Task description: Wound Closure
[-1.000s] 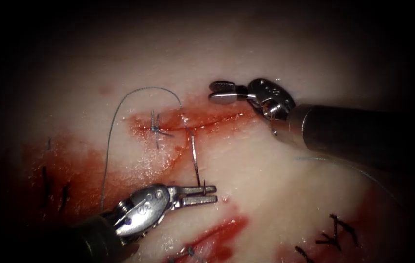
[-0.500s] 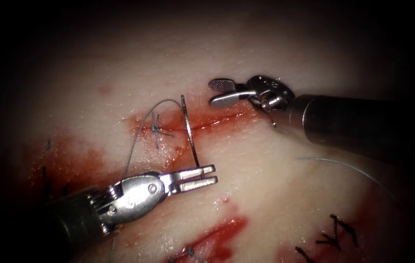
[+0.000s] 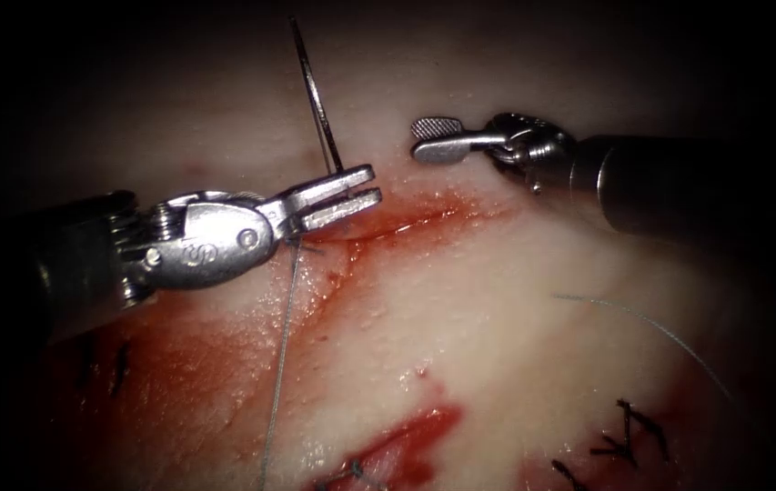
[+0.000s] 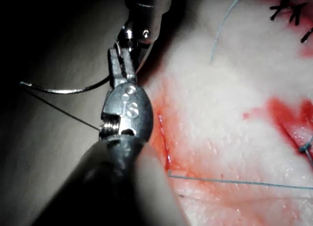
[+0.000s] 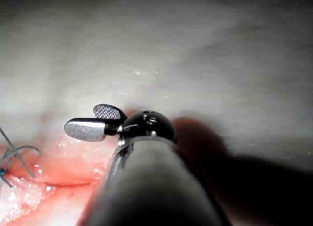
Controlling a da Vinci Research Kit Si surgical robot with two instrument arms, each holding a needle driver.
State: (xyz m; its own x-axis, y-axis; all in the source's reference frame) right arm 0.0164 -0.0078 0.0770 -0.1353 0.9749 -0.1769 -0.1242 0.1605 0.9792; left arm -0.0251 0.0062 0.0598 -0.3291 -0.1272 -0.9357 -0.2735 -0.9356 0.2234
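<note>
Gripping the needle [image 3: 317, 95] near one end, the left tool [image 3: 337, 195] is seen clenched above the cut [image 3: 397, 223], needle lifted clear of the tissue [image 3: 497, 336]. Thread [image 3: 280, 355] hangs down from the needle's far end across the tissue. Right tool [image 3: 438, 141] is parted, empty, just past the cut's far edge.

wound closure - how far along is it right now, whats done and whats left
Done: one knotted stitch sits at the cut's left end, partly behind the left tool. In hand: the left tool's shut jaws hold the needle near one end, clear of the tissue, with thread trailing down. The right tool is open, holding nothing. Left: the cut's right stretch lies unstitched.
</note>
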